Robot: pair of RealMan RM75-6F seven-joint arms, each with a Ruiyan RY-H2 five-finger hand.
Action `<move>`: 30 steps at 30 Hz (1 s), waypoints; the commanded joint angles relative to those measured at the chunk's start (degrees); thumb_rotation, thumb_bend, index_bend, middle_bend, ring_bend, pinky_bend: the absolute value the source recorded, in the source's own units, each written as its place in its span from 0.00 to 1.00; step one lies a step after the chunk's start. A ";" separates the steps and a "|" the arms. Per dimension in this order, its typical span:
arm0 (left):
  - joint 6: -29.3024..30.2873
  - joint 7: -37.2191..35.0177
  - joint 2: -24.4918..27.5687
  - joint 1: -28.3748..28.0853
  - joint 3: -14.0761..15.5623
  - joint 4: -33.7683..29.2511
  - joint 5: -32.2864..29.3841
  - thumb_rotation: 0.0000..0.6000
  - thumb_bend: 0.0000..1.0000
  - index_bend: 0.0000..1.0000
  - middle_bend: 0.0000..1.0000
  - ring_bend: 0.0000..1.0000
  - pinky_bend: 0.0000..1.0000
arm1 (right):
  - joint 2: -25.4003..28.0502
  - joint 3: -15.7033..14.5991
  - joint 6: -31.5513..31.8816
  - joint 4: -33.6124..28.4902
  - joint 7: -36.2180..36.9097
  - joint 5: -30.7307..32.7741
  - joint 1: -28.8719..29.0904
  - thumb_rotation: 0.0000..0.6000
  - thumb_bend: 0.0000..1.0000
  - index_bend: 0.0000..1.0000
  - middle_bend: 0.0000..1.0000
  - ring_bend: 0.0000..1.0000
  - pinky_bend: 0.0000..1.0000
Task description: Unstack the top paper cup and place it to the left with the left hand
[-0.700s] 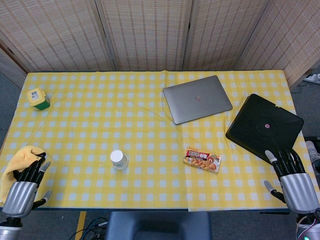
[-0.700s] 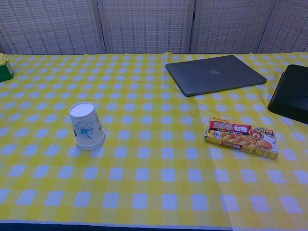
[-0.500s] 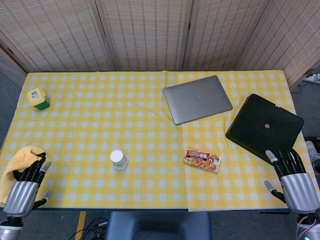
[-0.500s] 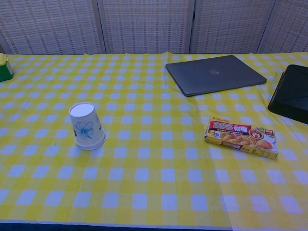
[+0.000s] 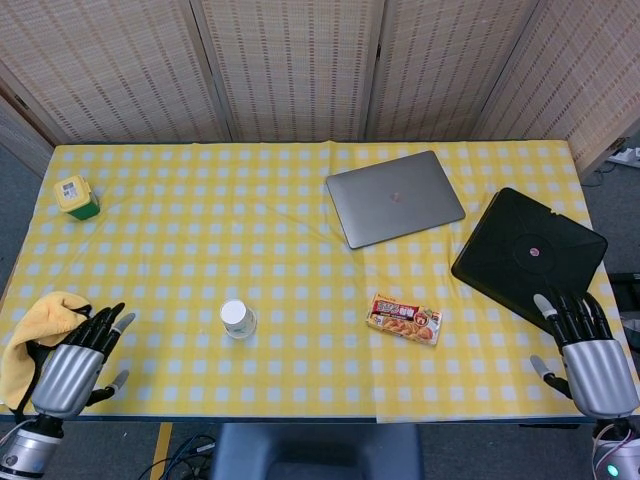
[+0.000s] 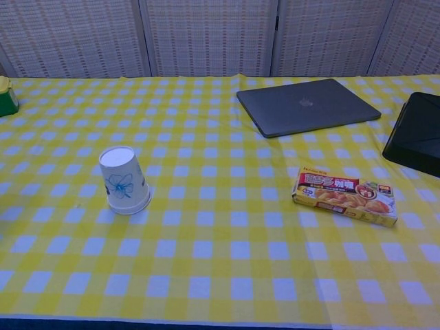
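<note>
Looks like the reach is only starting: left robot hand [image 5: 72, 352] sits empty, fingers spread, at the bench's front-left corner, so next it needs to cross to the upside-down paper cup stack [image 5: 238, 318] near the front edge, left of center, and grip only the top cup.

From above, your left hand [image 5: 70, 360] sits at the near left edge of the table [image 5: 200, 230], fingers [image 5: 100, 325] spread and pointing up the cloth, holding nothing. A yellow cloth [image 5: 35, 335] lies just beside those fingers on their outer side, partly under the hand. The inverted paper cup [image 5: 238, 318] stands well apart from your left fingertips, off toward the table's middle. Your right hand [image 5: 590, 365] is at the near right edge, fingers [image 5: 570, 315] apart and empty, their tips right at the near edge of the black pad [image 5: 528, 250]. The snack box [image 5: 404, 319] lies between the cup and your right fingers. The laptop [image 5: 394, 198] and green-yellow container [image 5: 76, 196] rest far beyond both hands.
</note>
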 commanded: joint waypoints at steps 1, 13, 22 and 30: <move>-5.67 1.29 4.98 -4.53 -1.95 -6.79 -1.38 1.00 0.32 0.07 0.00 0.00 0.18 | -0.23 0.03 -0.61 -0.02 -0.50 0.24 0.30 1.00 0.22 0.06 0.00 0.00 0.00; -22.64 6.52 9.50 -17.09 -8.09 -17.19 -15.35 1.00 0.32 0.18 0.00 0.00 0.18 | -0.02 -0.48 0.64 0.32 0.48 -1.12 -0.01 1.00 0.22 0.06 0.00 0.00 0.00; -24.56 14.64 6.31 -21.62 -9.30 -19.34 -23.67 1.00 0.32 0.20 0.00 0.00 0.18 | 0.16 -0.71 1.14 0.39 0.82 -1.65 -0.18 1.00 0.22 0.06 0.00 0.00 0.00; -27.37 19.56 2.41 -26.88 -9.66 -18.09 -33.73 1.00 0.32 0.20 0.00 0.00 0.18 | 0.48 -0.93 1.84 0.55 1.60 -2.43 -0.36 1.00 0.22 0.06 0.00 0.00 0.00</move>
